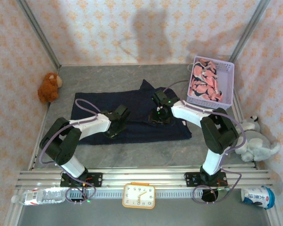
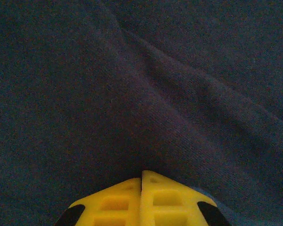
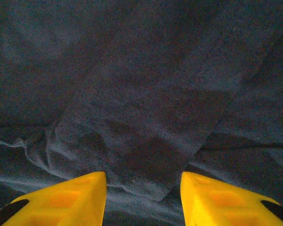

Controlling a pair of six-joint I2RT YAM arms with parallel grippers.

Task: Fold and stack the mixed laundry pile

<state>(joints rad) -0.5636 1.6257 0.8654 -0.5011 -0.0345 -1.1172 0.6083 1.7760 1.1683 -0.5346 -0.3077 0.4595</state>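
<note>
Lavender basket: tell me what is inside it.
A crumpled pink garment with navy-and-white print fills the lavender basket. Anything beneath that cloth, and the basket's floor, is covered and cannot be seen.

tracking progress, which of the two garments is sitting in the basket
The smaller pink printed garment, bunched inside the lavender basket; the large navy garment lies spread on the table instead.

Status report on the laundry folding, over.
Left gripper shut, tips at the navy garment. Right gripper open over a fold of it. Navy garment spread out; pink garment sits in the lavender basket, unfolded.
</note>
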